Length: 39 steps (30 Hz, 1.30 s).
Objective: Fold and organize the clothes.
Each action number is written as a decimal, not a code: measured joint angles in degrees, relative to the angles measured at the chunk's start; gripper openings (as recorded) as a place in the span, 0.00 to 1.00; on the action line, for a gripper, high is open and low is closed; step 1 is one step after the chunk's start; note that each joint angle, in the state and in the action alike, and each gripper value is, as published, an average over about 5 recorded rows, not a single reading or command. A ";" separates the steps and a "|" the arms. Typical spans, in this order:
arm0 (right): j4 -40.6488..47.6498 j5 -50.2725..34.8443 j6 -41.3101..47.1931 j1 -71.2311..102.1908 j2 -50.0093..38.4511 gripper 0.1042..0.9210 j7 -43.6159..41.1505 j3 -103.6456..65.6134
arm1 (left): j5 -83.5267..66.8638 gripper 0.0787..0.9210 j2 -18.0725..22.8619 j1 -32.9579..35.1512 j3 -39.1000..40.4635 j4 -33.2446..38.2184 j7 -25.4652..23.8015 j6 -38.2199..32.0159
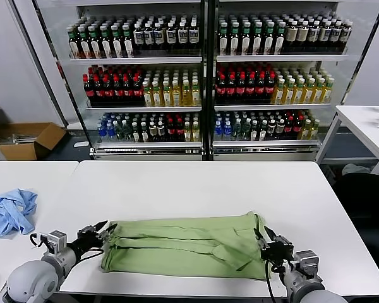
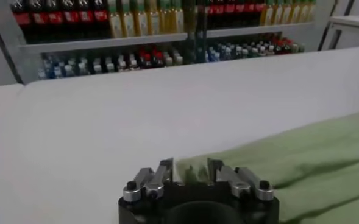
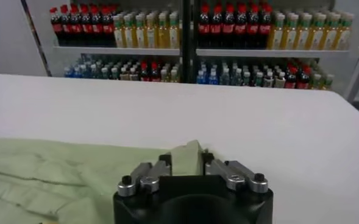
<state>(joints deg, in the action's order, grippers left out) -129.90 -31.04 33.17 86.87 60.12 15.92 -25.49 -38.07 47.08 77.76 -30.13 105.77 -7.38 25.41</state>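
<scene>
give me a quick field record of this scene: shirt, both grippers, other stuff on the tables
shirt: green shirt, folded into a long band lying flat near the table's front edge
left gripper: left gripper at the shirt's left end, jaws parted with the cloth edge between them
right gripper: right gripper at the shirt's right end, jaws parted around a raised corner of cloth
other cloth: blue garment, crumpled on the table to the left
background: coolers full of bottles

Tall glass-fronted drinks coolers [image 1: 202, 76] stand at twelve o'clock behind the white rectangular table [image 1: 196, 183]; an open brown cardboard box [image 1: 25, 140] sits at ten
</scene>
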 measured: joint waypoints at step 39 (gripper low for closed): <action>0.56 4.08 -0.06 1.34 0.16 0.88 0.29 0.69 | -5.37 0.34 11.91 3.52 7.23 8.82 32.69 3.76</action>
<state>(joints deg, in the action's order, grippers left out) -129.35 -26.96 33.11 88.20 60.28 16.21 -24.80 -43.44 58.99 81.28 -22.90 114.59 25.31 29.17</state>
